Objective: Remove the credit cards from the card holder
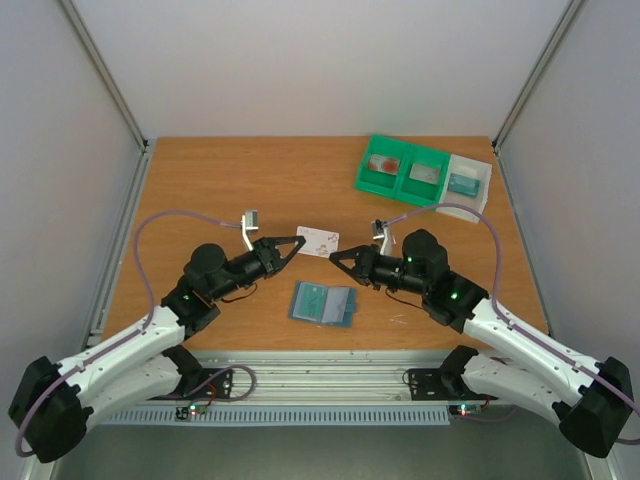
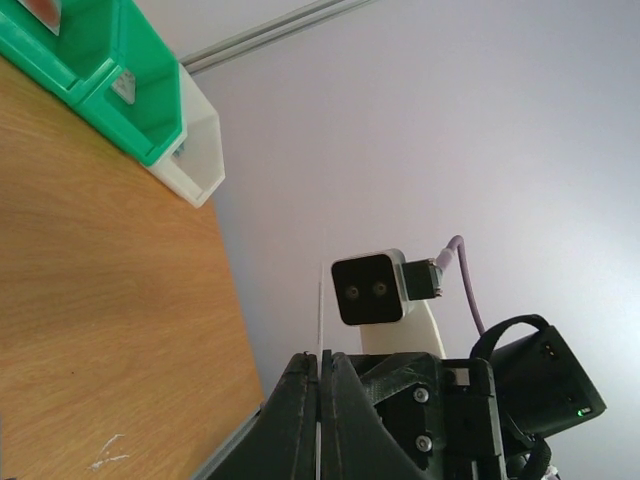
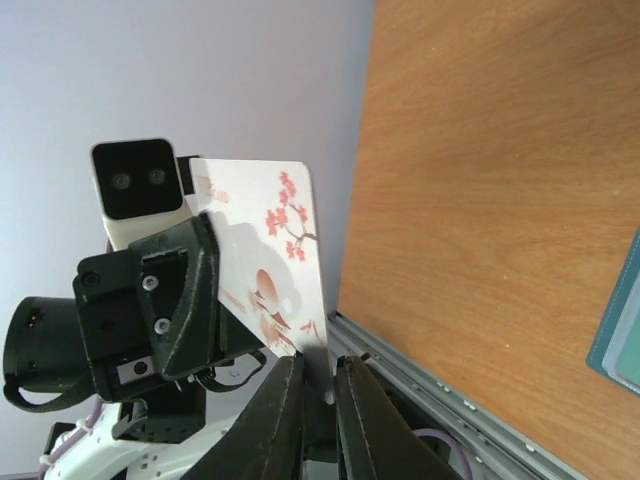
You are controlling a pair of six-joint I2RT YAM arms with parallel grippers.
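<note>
Top external view: one card is out and held up between the two arms, another is already in the tray.
Left jaws are pinched shut on a pale, red-blossomed credit card (image 1: 318,238), held clear of the desk (image 1: 200,190). Right jaws straddle its other end with a narrow gap, and I cannot tell whether they grip it. Below and between both jaws the card holder (image 1: 323,303) lies open; whether any cards remain in it is unclear. Beyond the right jaws, a red card (image 1: 383,163) lies in the green tray (image 1: 395,193), so the task seems well along.
</note>
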